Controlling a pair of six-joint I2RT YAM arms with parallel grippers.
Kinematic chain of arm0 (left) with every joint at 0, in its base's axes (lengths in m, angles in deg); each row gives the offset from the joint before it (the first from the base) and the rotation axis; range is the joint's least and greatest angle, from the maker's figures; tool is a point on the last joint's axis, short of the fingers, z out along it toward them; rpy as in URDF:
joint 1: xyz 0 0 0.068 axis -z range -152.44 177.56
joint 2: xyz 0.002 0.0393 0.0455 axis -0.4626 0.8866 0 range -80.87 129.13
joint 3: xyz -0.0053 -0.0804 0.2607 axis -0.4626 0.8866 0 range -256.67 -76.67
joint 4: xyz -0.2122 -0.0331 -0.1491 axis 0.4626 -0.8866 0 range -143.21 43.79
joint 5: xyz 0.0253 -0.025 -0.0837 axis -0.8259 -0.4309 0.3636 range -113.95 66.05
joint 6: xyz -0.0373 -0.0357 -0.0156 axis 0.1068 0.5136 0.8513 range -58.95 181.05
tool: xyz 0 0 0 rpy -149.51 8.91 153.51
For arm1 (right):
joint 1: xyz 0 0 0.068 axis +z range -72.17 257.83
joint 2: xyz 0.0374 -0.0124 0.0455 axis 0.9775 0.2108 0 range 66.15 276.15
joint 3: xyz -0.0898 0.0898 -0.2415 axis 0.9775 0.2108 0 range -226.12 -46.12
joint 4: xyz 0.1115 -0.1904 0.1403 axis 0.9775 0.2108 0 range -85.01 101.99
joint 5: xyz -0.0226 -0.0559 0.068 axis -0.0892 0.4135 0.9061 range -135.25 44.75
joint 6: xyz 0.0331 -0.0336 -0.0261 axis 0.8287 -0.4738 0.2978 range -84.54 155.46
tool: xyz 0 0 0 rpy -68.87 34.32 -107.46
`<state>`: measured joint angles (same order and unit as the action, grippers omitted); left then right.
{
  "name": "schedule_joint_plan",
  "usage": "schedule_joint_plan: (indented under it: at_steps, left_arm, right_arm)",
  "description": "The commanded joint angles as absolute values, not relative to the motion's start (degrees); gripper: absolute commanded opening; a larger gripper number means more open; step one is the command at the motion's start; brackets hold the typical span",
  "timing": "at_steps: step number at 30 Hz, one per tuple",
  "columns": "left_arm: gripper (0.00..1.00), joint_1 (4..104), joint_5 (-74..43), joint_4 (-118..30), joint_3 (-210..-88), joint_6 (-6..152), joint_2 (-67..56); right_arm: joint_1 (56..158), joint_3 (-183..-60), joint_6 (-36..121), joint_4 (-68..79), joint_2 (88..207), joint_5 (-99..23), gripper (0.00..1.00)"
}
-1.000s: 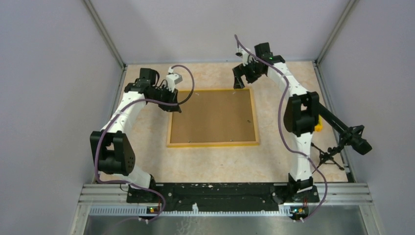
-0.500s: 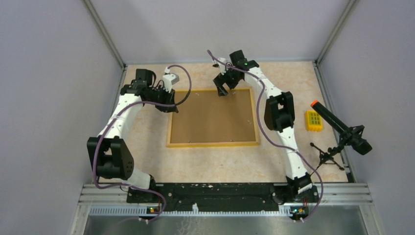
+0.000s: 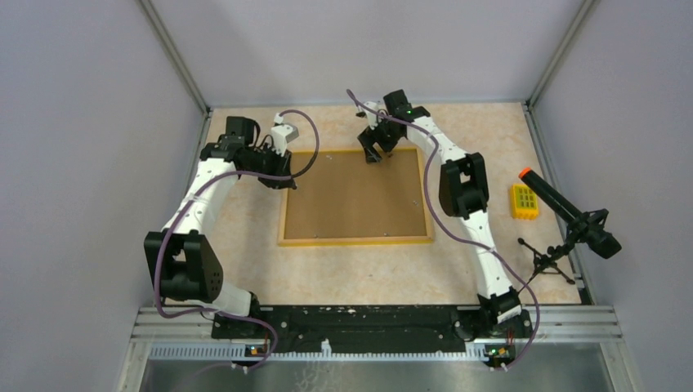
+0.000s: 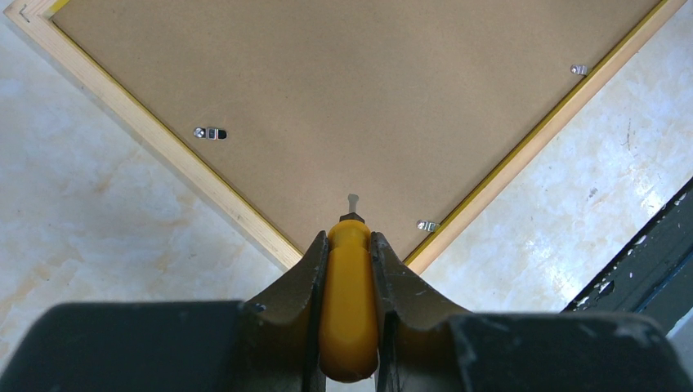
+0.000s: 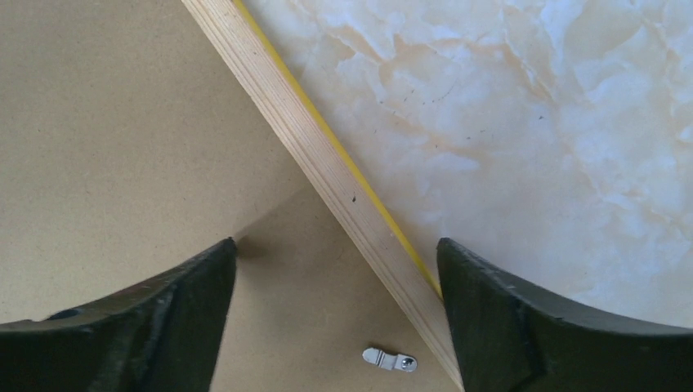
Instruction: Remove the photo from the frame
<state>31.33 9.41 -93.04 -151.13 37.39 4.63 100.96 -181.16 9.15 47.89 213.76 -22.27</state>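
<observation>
Photo out of sight: frame [image 3: 356, 194] lies back up, front shows only as thin yellow sliver along rim. Left wrist view: frame cut by top edge; screwdriver [image 4: 349, 310] tip too small to tell type, handle sides covered by fingers [image 4: 298, 282]. Right wrist view: frame cut by top, left, bottom edges. Clips [image 4: 211, 132] too small to make out from above.

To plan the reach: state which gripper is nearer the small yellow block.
Right. The right gripper is over the far edge of the frame, the yellow block off to its right; the left gripper, clamping a yellow-handled screwdriver, is at the frame's far-left corner, farther off.
</observation>
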Motion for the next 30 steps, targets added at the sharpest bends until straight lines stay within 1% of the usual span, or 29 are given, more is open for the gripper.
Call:
schedule_joint_plan:
  at_steps: [1,4,6,8,12,13,17,20,30]
  left_arm:
    - [0.0,30.99,10.02,-92.14,-151.28,37.67,3.15]
    - [0.0,30.98,9.98,-91.95,-151.01,37.68,3.39]
    - [0.0,30.99,9.87,-91.68,-150.92,37.84,3.57]
    - [0.0,30.98,9.5,-91.35,-150.94,38.08,3.96]
    - [0.0,30.98,8.99,-91.03,-151.29,38.28,4.88]
    - [0.0,30.93,8.81,-90.96,-151.35,38.28,5.1]
    - [0.0,30.9,8.31,-90.39,-151.71,38.42,6.18]
    - [0.0,30.9,8.43,-90.25,-152.33,38.6,6.99]
    - [0.0,30.92,6.97,-90.79,-153.48,38.19,8.9]
  right_arm:
    - [101.1,-175.48,6.73,49.65,212.41,-26.87,0.55]
    - [100.72,-167.42,7.32,46.89,208.26,-29.89,0.43]
    - [100.16,-163.88,8.2,46.4,206.46,-31.29,0.34]
    - [99.25,-161.96,9.45,46.82,205.33,-32.48,0.23]
    - [95.25,-159.68,14.04,46.68,203.72,-34.3,0.07]
    - [94.09,-159.33,15.72,46.53,203.29,-34.68,0.01]
    - [89.69,-158.53,22.26,46.7,201.84,-35.75,0.0]
    - [87.29,-154.99,27.18,45.15,198.99,-35.44,0.0]
    - [86.62,-126.72,45.02,33.73,180.03,-31.95,0.0]
